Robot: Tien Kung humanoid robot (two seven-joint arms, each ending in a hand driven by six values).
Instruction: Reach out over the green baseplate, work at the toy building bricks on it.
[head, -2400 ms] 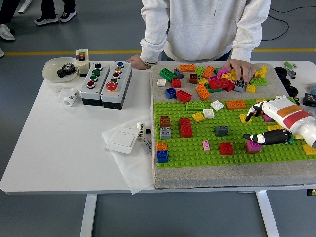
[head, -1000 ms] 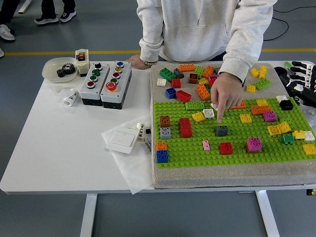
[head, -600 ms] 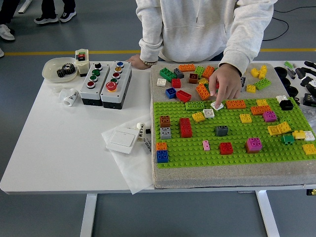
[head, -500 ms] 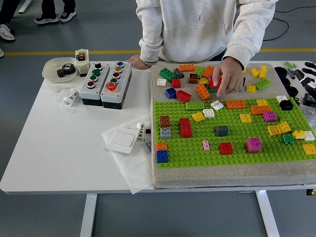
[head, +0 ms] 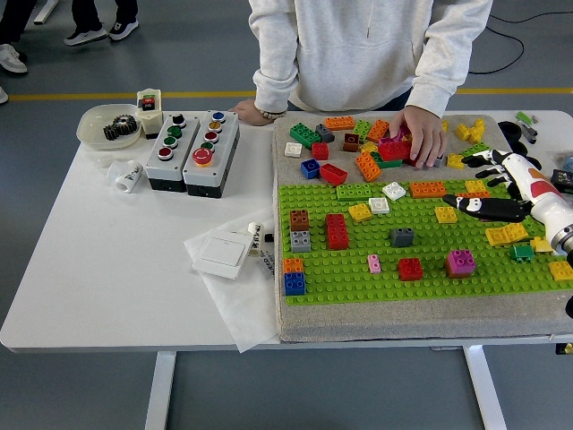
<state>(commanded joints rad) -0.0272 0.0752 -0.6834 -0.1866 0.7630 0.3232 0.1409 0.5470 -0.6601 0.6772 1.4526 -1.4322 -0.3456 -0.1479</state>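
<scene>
Since half a second ago the robot's white-and-black right hand (head: 488, 193) has come in from the right edge and now hangs over the right end of the bright green studded baseplate (head: 349, 264), while the person's hand (head: 419, 134) has drawn back onto the pile of loose mixed-colour bricks (head: 376, 143) on the grey mat beyond the plate. The robot's left arm is out of view.

The right hand's dark fingers (head: 474, 206) are spread and point left; they hold nothing that can be seen. They sit just over the spot where the small magenta brick was, so that brick is hidden. Near them are the yellow square brick (head: 445, 214), the orange flat brick (head: 428, 189) and the yellow long brick (head: 506, 234). Further down the plate stand the larger magenta brick (head: 461, 262) and the red square brick (head: 411, 268), both well apart from the hand.

This looks like the reach-in stage, with no brick gripped yet. To do it well, the hand should settle on one brick, come down straight over it with thumb and fingers on opposite side walls, and keep clear of the neighbours, which are packed close here. Pulling straight up off the studs should free it cleanly. The person's hand is close by on the worktop, so the approach should stay low and slow.
</scene>
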